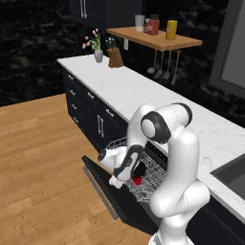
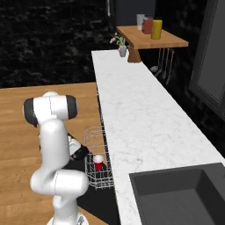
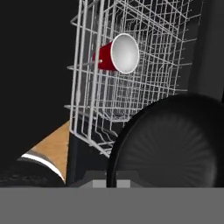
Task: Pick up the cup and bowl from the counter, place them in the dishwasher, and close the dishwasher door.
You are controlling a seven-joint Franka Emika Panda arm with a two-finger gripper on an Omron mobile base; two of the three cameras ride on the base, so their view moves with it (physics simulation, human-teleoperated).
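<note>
The dishwasher door [image 1: 106, 187] lies dropped open with the white wire rack [image 1: 154, 175] pulled out over it. The red cup [image 1: 137, 181] lies inside the rack, and its white inside faces the hand camera [image 3: 124, 53]; the right base view shows it [image 2: 99, 162] in the rack too. My gripper [image 1: 133, 173] reaches down at the rack's near end, shut on the black bowl [image 1: 139, 169]. The bowl [image 3: 170, 140] stands on edge close before the hand camera, just outside the rack wall [image 3: 87, 96]. Its rim is between my fingertips. The white counter [image 1: 143, 91] runs above.
At the counter's far end stand a knife block [image 1: 115, 56] and a flower vase [image 1: 98, 55], under a wooden shelf [image 1: 158, 40] with jars. Utensils [image 1: 165, 67] hang below it. A dark sink [image 2: 184, 195] is on the right. Wood floor [image 1: 43, 158] spreads on the left.
</note>
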